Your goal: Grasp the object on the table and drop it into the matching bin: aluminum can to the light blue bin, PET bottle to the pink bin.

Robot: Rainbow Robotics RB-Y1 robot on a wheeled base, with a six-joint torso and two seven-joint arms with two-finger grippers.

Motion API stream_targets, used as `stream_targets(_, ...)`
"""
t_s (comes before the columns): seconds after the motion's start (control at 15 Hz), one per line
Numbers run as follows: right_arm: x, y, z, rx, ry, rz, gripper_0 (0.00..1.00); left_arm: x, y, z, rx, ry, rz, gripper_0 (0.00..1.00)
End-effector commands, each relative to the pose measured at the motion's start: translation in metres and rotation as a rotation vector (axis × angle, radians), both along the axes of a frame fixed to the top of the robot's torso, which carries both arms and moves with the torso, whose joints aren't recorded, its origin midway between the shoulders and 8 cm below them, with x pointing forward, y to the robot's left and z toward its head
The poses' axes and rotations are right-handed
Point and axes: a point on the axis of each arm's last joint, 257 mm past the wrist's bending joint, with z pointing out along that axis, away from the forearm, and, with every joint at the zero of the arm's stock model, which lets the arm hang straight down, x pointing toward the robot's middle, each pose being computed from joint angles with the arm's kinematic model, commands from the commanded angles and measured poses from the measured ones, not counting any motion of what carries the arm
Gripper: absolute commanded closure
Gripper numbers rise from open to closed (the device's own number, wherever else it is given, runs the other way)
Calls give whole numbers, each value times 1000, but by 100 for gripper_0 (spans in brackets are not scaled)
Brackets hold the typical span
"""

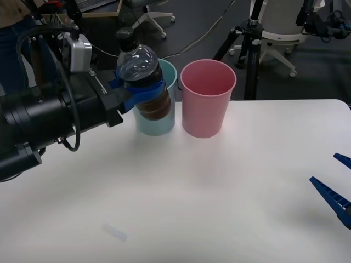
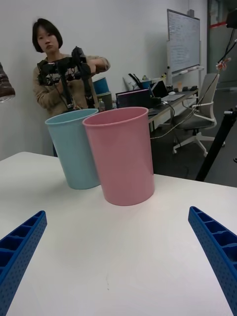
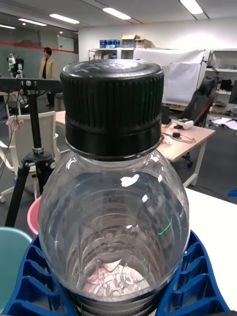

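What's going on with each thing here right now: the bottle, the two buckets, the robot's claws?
PET bottle: capped, upright, held off the table in front of the light blue bin.
Left gripper: shut on the bottle.
Right gripper: open, idle, well above the table.
Pink bin: upright.
Light blue bin: upright, beside the pink one.

Left gripper (image 1: 141, 94) clamped, right gripper (image 1: 335, 183) agape.

The capped bottle (image 1: 143, 76) hangs upright in the upper left of the frame, before the blue bin (image 1: 166, 125), with the pink bin (image 1: 207, 98) just right.
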Motion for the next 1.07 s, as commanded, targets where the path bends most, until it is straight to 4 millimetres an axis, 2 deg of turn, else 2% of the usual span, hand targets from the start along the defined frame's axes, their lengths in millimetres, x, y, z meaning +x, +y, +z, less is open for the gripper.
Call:
stream_targets(0.07, 0, 0, 0, 0, 0, 0, 0, 22, -14, 8, 23, -13, -9, 100)
stream_targets(0.53, 0, 0, 0, 0, 0, 0, 0, 62, -63, 19, 26, -22, -39, 98)
stream_targets(1.07, 0, 0, 0, 0, 0, 0, 0, 125, -112, 23, 15, -15, 1, 98)
